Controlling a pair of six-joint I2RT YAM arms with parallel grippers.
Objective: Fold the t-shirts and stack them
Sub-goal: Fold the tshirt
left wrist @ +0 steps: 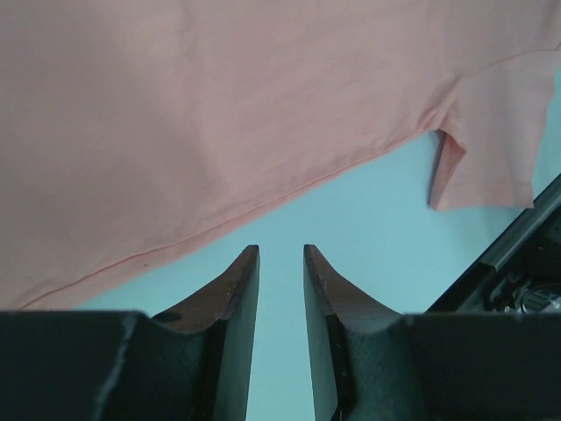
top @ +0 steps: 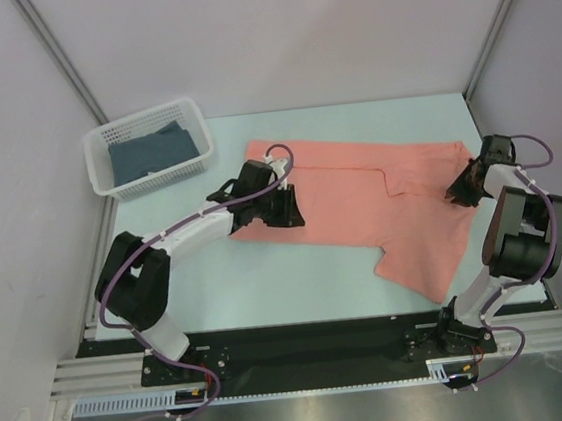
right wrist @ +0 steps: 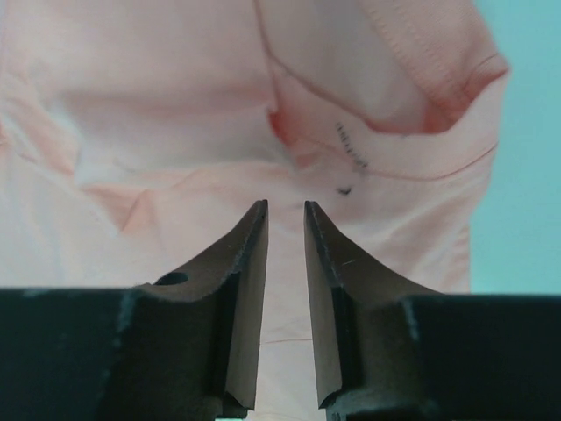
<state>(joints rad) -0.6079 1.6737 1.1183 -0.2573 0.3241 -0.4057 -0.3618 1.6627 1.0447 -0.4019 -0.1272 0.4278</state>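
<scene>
Salmon-pink t-shirt (top: 360,197) lies spread flat over the middle and right of the surface (top: 269,287), already folded in along its far side, with one sleeve (left wrist: 491,149) trailing toward the near edge. At the far left corner stands a white lattice basket (top: 97,154), and the dark slate-blue t-shirt (top: 149,154) sits bunched inside it, well apart from the pink one.

The left claw (left wrist: 280,250) hovers above the cloth near the shirt's long stitched edge; its jaws stand a narrow slot apart and hold nothing. The right claw (right wrist: 285,206) hangs above the cloth near the collar (right wrist: 386,132), where a small label shows; its jaws are also slightly parted, with no fabric pinched between them.

The step in hand looks like taking hold for the next fold. To do it well, I judge each claw should open a little wider, come down on an edge and pinch a single layer rather than a ruck. Both arms should then lift and carry together so the fold line stays straight. The creases near the collar may need smoothing first.

Pale blue-green and matte, the surface is bounded by plain light walls (top: 272,30) and a metal rail (top: 306,354) along the near edge.
</scene>
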